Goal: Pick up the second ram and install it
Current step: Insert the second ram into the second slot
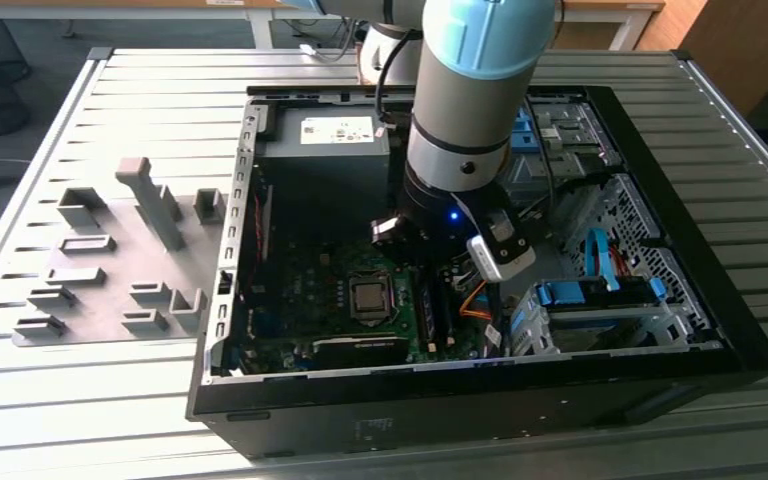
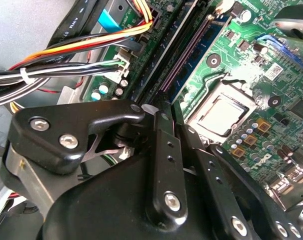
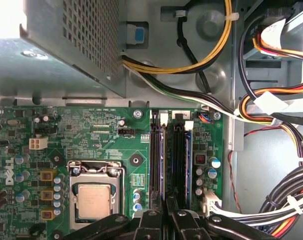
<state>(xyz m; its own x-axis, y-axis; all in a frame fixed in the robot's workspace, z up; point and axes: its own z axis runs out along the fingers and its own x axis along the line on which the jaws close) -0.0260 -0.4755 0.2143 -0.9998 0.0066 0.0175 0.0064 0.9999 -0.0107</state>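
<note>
Tool (image 3: 166, 212) closed on second ram (image 3: 165, 165) between black slots (image 3: 177, 160), cables (image 3: 286, 200) alongside

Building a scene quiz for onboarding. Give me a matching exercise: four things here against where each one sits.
1 processor
2 grey fixture plate
3 pincer
4 power supply

A on the table, outside the case
B over the black memory slots
C in the metal-framed socket
D inside the case, white label on top

Pairs: 1-C, 2-A, 3-B, 4-D
</note>
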